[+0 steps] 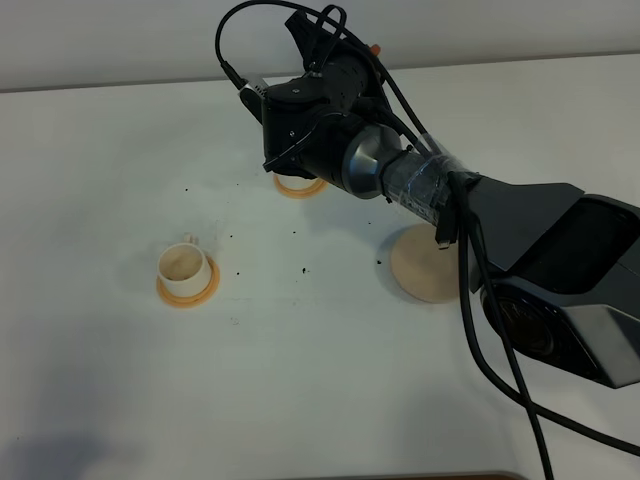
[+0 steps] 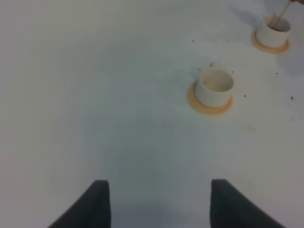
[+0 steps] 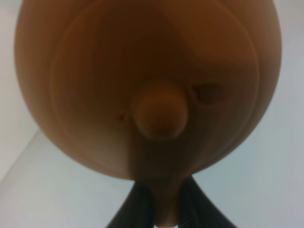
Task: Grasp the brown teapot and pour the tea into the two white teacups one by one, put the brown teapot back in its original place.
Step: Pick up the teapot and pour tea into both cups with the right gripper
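Note:
The brown teapot (image 3: pixel 147 71) fills the right wrist view, lid knob (image 3: pixel 159 115) facing the camera. My right gripper (image 3: pixel 166 206) is shut on its loop handle. In the high view my right arm (image 1: pixel 400 175) hangs over the far white teacup and hides it and the teapot; only that cup's orange coaster (image 1: pixel 298 188) shows. The left wrist view shows this far teacup (image 2: pixel 274 27) with a thin brown streak (image 2: pixel 284 9) running down into it. The near white teacup (image 1: pixel 185 264) stands on its coaster (image 1: pixel 188 292). The pale beige disc (image 1: pixel 425 265) lies bare. My left gripper (image 2: pixel 159 204) is open above bare table.
Small dark specks (image 1: pixel 303 270) lie scattered on the white table (image 1: pixel 100 150) between the cups and the disc. Black cables (image 1: pixel 500 370) trail from the right arm toward the front edge.

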Controlling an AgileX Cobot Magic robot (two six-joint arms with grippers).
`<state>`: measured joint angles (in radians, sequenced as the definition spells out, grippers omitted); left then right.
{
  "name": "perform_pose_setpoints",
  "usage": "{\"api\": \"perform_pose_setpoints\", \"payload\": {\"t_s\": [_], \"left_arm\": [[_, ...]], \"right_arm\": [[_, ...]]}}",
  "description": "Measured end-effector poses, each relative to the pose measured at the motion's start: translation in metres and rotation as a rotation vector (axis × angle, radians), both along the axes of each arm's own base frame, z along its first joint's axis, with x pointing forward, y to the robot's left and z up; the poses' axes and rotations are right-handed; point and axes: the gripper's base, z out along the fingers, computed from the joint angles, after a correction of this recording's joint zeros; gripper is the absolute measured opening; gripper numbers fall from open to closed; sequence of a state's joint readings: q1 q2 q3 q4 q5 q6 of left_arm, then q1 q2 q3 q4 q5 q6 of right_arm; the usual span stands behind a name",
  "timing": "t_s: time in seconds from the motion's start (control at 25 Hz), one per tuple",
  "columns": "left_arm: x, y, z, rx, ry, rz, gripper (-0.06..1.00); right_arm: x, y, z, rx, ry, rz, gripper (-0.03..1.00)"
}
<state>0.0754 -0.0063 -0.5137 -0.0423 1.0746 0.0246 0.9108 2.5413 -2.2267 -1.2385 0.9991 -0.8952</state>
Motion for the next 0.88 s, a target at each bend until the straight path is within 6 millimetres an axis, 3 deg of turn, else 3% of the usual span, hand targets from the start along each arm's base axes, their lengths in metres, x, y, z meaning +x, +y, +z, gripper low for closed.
{"api": "perform_pose_setpoints", "payload": {"t_s": [0.88], "left_arm": [[0.0,0.0,0.0,0.0,0.0,0.0,0.47]], "right_arm": [[0.0012,-0.0006,0.0033,-0.05,-0.033,0.013,0.09]]}}
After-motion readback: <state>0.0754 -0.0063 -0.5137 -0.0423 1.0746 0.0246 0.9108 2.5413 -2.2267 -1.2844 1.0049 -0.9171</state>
